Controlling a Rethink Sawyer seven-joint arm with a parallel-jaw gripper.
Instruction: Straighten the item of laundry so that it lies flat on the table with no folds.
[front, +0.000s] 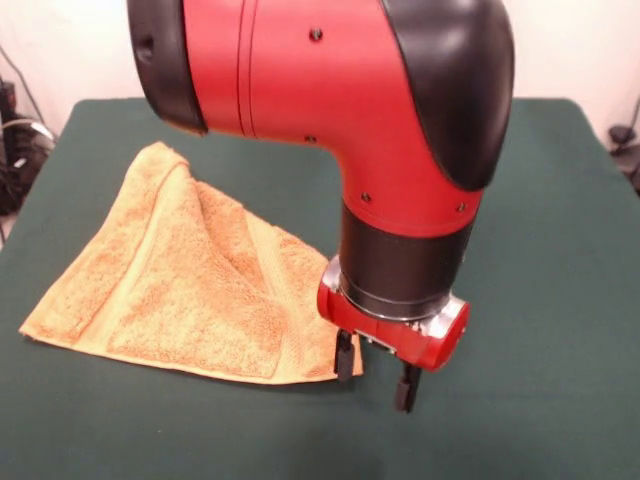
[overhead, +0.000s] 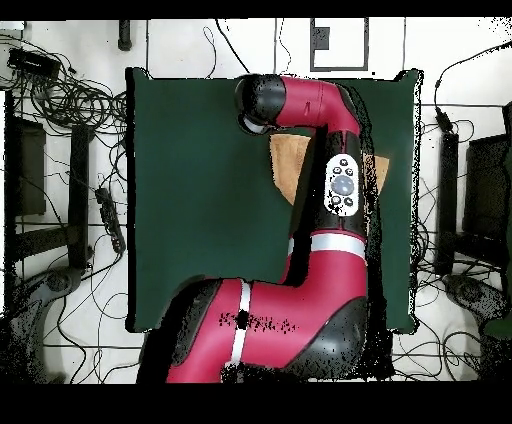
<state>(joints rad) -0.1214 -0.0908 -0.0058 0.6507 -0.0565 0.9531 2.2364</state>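
While folded, nubby terry washcloth (front: 190, 285), green felt table (front: 540, 300)

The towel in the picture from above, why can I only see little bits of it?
In the overhead view the red arm lies across the towel, so only orange slivers peek out beside it. In the front view the towel shows nearly whole, rumpled, with the gripper at its corner.

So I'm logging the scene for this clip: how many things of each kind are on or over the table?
Washcloth: 1, orange-tan, folded over itself
Table: 1, dark green top
Robot arm: 1, red and black
Gripper: 1, jaws apart, by the washcloth's corner
Total: 4
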